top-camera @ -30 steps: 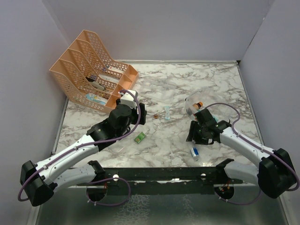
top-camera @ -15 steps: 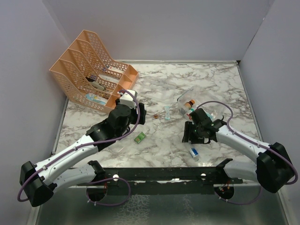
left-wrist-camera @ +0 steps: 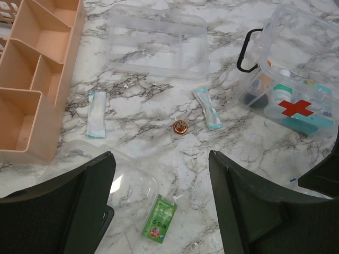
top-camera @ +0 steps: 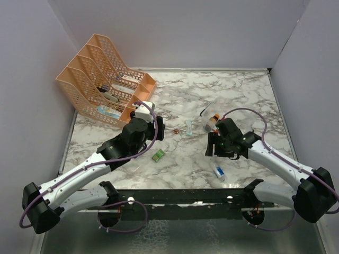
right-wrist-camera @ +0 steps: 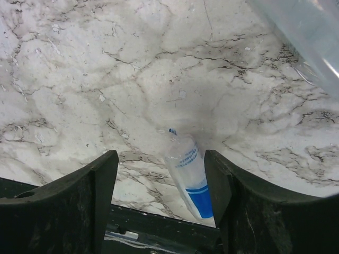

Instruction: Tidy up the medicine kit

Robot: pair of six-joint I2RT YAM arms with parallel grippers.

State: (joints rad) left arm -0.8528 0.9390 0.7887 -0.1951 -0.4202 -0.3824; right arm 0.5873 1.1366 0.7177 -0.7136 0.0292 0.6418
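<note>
**A:** What lies nearest the arm bases?

**B:** A blue-and-white packet [top-camera: 219,172], flat on the marble desk [top-camera: 243,90] at about 5 o'clock from the desk's middle. The right tool [right-wrist-camera: 159,164] hangs over it with its jaws apart and nothing between them.

**A:** And the left tool?

**B:** The left tool [left-wrist-camera: 159,169] is spread wide too, and it is empty. Low in its wrist view, at 6 o'clock, a small green box [left-wrist-camera: 160,225] lies just beside a clear lid [left-wrist-camera: 127,177].

**A:** Farther out?

**B:** There is a small round orange cap [left-wrist-camera: 180,126]. One teal-edged strip [left-wrist-camera: 207,108] lies at its 1 o'clock and another strip [left-wrist-camera: 97,114] at its 9 o'clock, each apart from it.

**A:** Where is the medicine kit?

**B:** The clear first-aid box [left-wrist-camera: 312,37], with a red cross and a black handle, sits at 3 o'clock from the cap. It has bottles inside. Beyond the cap, at 12 o'clock, lies a clear divided tray [left-wrist-camera: 156,42]. The peach mesh organizer [top-camera: 90,79] stands at the desk's 10 o'clock.
</note>
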